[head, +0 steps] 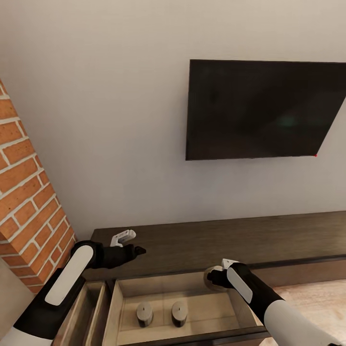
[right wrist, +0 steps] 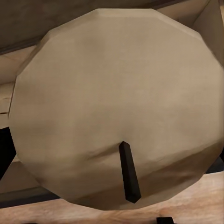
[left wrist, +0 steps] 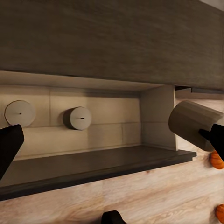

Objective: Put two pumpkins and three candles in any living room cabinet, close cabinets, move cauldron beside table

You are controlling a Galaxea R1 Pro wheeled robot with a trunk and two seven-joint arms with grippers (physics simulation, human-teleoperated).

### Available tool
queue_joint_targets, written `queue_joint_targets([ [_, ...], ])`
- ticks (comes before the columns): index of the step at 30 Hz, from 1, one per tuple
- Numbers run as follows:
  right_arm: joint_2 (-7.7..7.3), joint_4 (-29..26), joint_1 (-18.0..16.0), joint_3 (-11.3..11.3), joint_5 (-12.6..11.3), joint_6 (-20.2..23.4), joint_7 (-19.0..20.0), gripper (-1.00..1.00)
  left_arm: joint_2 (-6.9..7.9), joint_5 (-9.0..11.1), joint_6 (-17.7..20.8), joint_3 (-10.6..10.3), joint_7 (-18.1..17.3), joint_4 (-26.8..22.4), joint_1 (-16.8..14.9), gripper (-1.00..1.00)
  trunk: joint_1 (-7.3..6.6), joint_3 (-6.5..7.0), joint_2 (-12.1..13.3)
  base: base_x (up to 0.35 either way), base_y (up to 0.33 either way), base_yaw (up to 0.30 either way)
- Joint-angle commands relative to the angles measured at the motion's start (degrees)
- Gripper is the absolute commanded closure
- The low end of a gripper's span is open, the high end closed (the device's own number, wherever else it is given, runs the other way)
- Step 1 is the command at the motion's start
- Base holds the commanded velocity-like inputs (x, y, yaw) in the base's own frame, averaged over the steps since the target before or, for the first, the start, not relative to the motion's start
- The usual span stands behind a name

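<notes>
Right gripper (head: 215, 278) pinching candle (head: 210, 278) over open cabinet drawer (head: 126, 312), 2 candles (head: 144, 315) sitting inside at 7 o'clock. Left gripper (head: 136, 250) jaws: open.

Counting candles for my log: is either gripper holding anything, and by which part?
The right gripper holds the third candle by its side. The left gripper holds nothing.

A plain pale-grey wall (head: 110, 120) fills the far side of the room. A large black flat television (head: 262, 109) hangs on it toward the right, its screen dark, with a tiny red light at its lower right corner. At the left, a red-brick pillar (head: 26, 202) with pale mortar stands nearer than the wall. Light wood plank flooring (head: 312, 295) shows at the near right.
</notes>
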Motion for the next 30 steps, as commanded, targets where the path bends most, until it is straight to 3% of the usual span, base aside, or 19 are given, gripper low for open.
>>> queue_joint_targets([
  [1, -0.09, -0.1, -0.1, 0.4, -0.6, 0.1, -0.5, 1.00, 0.04, 0.6, 0.0, -0.1, 0.6, 0.0, -0.1, -1.00, 0.23, -0.25, -0.5, 0.000, 0.000, 0.000],
  [30, -0.18, -0.6, -0.1, 0.5, -0.2, 0.0, 0.1, 1.00, -0.05, 0.6, 0.0, -0.2, 0.6, -0.2, -0.1, -1.00, 6.60, -5.45, -12.1, 0.000, 0.000, 0.000],
])
